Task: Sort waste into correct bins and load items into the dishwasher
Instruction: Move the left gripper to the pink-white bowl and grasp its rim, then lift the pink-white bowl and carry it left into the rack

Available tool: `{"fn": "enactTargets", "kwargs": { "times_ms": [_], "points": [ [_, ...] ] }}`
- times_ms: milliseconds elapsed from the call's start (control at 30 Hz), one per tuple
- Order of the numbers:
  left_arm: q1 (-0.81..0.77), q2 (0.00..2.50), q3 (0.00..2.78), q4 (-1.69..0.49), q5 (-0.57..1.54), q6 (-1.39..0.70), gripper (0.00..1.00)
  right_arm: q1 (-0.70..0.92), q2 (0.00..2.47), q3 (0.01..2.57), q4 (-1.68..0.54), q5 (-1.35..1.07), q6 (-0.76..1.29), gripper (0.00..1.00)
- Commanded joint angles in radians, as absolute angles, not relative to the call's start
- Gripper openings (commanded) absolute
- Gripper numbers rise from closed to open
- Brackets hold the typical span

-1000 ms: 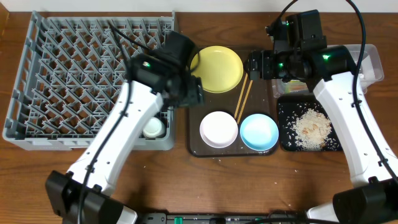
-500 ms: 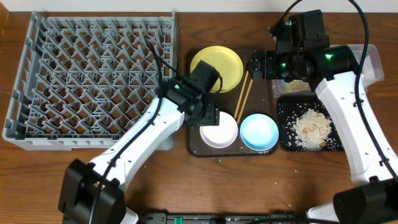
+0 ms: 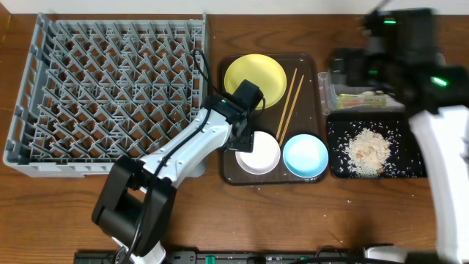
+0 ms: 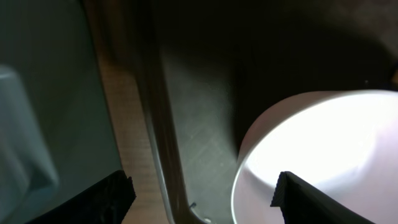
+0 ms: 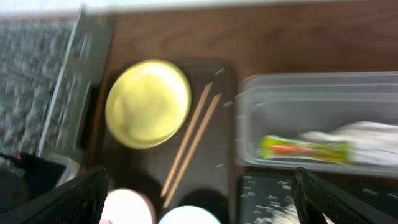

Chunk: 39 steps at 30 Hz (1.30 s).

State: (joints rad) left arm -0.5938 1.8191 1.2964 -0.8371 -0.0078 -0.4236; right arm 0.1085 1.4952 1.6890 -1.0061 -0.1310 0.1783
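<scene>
**Left pincer open at the white bowl; right pincer open, high above tray and tub**

Far left: grey dish rack, close to the table's back edge, with a bare strip of wooden table in front. Just right of the rack wall, across a narrow gap of wood: brown serving tray, crowded, with free floor mainly at its back right corner.

On the tray: yellow plate back left, two chopsticks slanting beside it, white bowl front left, light blue bowl just beside that.

Left pincer low at the bowl's left rim, spread wide and gripping nothing. One finger above the bowl, the other out over the wood gap. Contact with the rim impossible to tell. Rack's front right corner hidden under that arm.

Further right: clear tub behind, black tray in front. Green-and-orange wrapper inside the tub, with a white crumpled mass beside it, too blurred to name. Rice scraps heaped in the black tray, and a few stray grains on the wood before it.

Right pincer well above everything, wide apart and empty. Smeared in the overhead view, with tub and tray partly covered by its arm.
</scene>
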Motion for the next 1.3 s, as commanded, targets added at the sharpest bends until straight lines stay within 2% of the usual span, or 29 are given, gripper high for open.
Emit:
{"fn": "enactTargets", "kwargs": {
  "times_ms": [0, 233, 433, 733, 833, 933, 1067, 1267],
  "points": [
    [-0.595, 1.829, 1.294, -0.822, -0.035, -0.395, 0.77, 0.041, 1.424, 1.716, -1.042, -0.078, 0.186, 0.93],
    [-0.595, 1.849, 1.293, -0.801, -0.005, -0.392, 0.74, -0.081, 1.426, 1.700, -1.146, -0.075, 0.185, 0.91],
    [-0.595, 1.918, 1.293, -0.802, 0.098, -0.352, 0.72, -0.094, 1.446, 1.699, -1.186, -0.054, 0.175, 0.91],
    [-0.595, 1.919, 1.293, -0.802, 0.100, -0.352, 0.50, -0.094, 1.447, 1.699, -1.192, -0.049, 0.175, 0.93],
    [-0.595, 1.917, 1.295, -0.806, 0.100, -0.352, 0.37, -0.092, 1.447, 1.699, -1.194, -0.049, 0.175, 0.99],
    [-0.595, 1.906, 1.296, -0.809, 0.096, -0.352, 0.28, -0.093, 1.447, 1.699, -1.196, -0.049, 0.175, 0.99],
    [-0.594, 1.881, 1.296, -0.810, 0.094, -0.352, 0.08, -0.092, 1.447, 1.699, -1.208, -0.049, 0.175, 0.99],
    [-0.594, 1.788, 1.304, -0.828, 0.070, -0.351, 0.07, -0.092, 1.447, 1.699, -1.208, -0.049, 0.175, 0.99]
  ]
}}
